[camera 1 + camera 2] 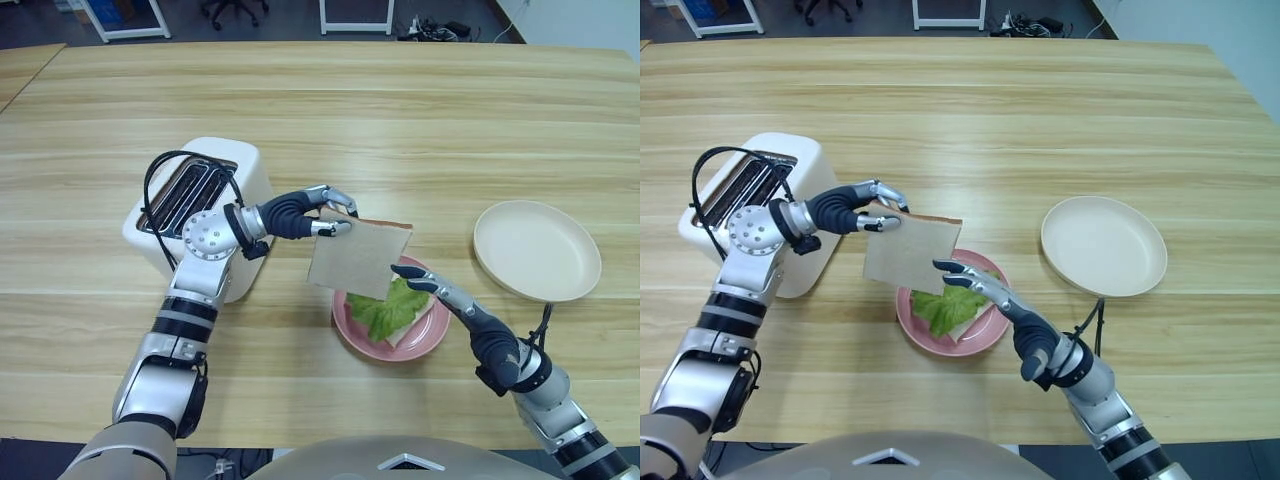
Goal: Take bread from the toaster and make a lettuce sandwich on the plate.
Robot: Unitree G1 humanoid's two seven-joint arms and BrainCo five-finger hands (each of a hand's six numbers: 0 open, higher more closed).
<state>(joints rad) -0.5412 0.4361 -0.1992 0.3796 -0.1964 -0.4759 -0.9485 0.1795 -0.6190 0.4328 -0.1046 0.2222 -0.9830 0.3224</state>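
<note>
The left hand (325, 210) is clamped on the upper left corner of the bread slice (358, 258), fingers above and thumb below. From that pinch the slice hangs down and to the hand's right, tilted rather than flat, with its broad face turned up toward the head camera. Its free lower edge sits above the left part of the pink plate (390, 356), which lies below and to the right of the left hand.

On that plate the lettuce (390, 310) rests on a lower slice (412, 336), so the top slice looks like the last layer to go on.

The right hand (440, 295) holds nothing. Its fingers are stretched out and apart, reaching in from the right just over the lettuce, tips right by the hanging slice's lower right corner; whether they touch it I cannot tell.

The coming move turns on this: the slice must swing flat and travel a little right of the left hand to cover the lettuce squarely, with the right hand nearer to steady it.

The toaster (245, 175) stands just behind the left wrist; a cream plate (537, 250) lies well to the right hand's far right
</note>
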